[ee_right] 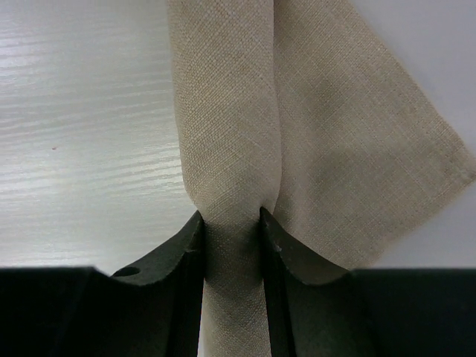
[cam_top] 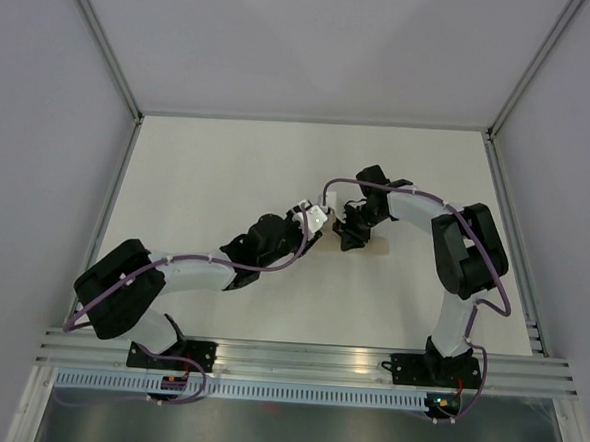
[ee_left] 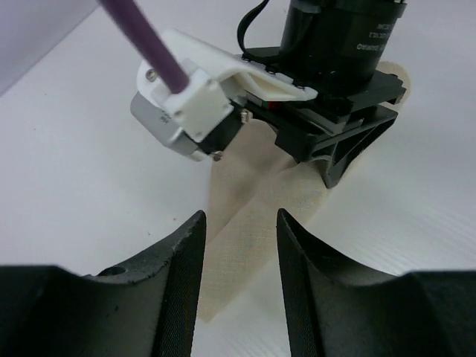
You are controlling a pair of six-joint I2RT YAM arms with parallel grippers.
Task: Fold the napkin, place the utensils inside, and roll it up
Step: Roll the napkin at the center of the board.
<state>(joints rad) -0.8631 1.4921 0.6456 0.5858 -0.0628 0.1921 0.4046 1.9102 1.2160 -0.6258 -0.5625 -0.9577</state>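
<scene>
The beige napkin is rolled into a narrow bundle with a loose flap spreading to the back. My right gripper is shut on the rolled part. In the top view the right gripper covers most of the napkin at the table's middle. My left gripper is open and holds nothing. It sits just short of the napkin's near end, facing the right gripper. In the top view the left gripper is close beside the right one. The knife is out of view.
The white table is bounded by grey walls at left, right and back. The right arm's wrist camera and purple cable hang close in front of the left gripper. An aluminium rail runs along the near edge.
</scene>
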